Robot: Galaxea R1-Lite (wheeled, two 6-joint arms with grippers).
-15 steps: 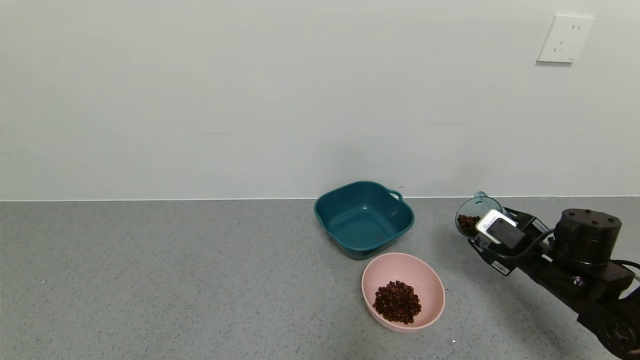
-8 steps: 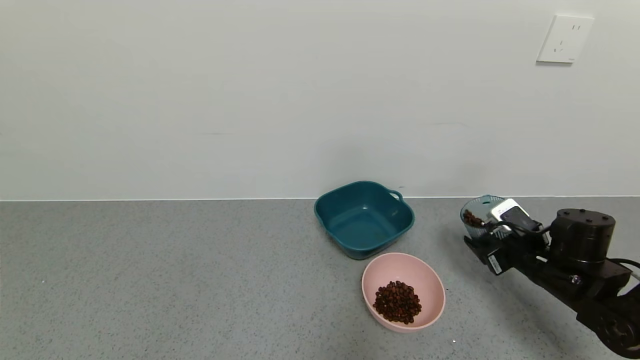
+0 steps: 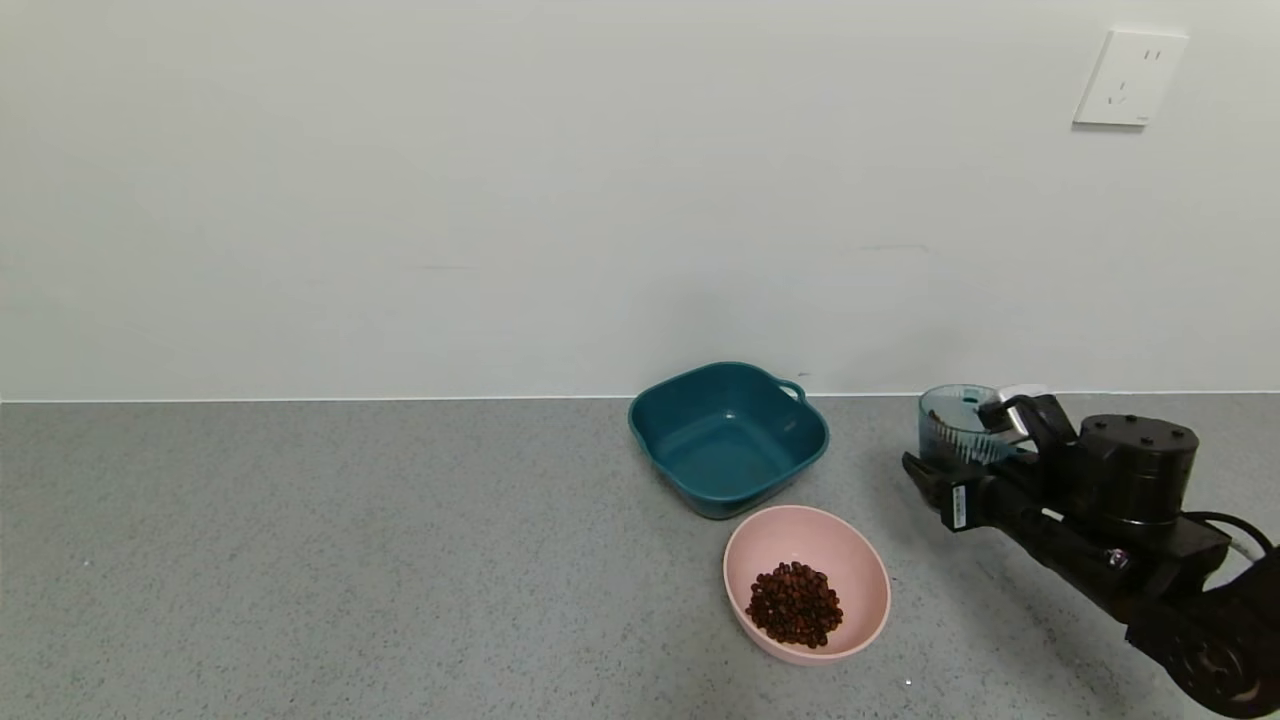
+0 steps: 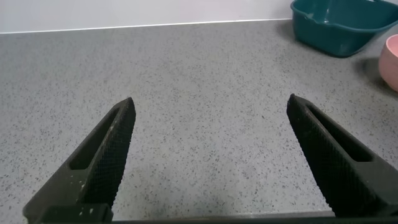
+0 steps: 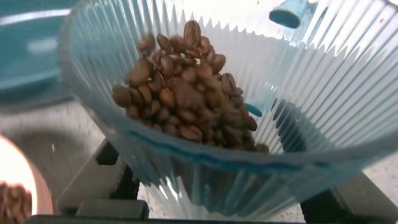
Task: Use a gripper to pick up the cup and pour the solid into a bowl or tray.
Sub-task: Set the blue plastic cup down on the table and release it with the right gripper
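- Since a second ago, the cup (image 3: 955, 425) has swung from tipped, mouth toward the camera, to nearly upright, and the right gripper (image 3: 975, 455) holding it has rolled so its white-grey box module (image 3: 1018, 392) now peeks out behind the cup.
- Right gripper's fingers are closed on the cup, gripping its ribbed wall; it is held above the table (image 3: 400, 560), to the right of the pink bowl (image 3: 855, 570) and well apart from it.
- From the right wrist view, the cup (image 5: 249, 112) still carries a heap of the solid (image 5: 186, 93); brown bean-like pieces sit piled against one side of the ribbed wall.
- A second pile of beans (image 3: 795, 603) lies in the pink bowl, toward its near side.
- Behind the pink bowl, just beside its far rim, stands the teal tub (image 3: 728, 437), which looks empty.
- Left gripper (image 4: 211, 155) is held well above bare table with its fingers (image 4: 102, 162) spread wide apart and holding nothing; the teal tub (image 4: 339, 25) and an edge of the pink bowl (image 4: 392, 59) show far off in its view.
- A wall socket (image 3: 1130, 78) sits high on the wall at the right.
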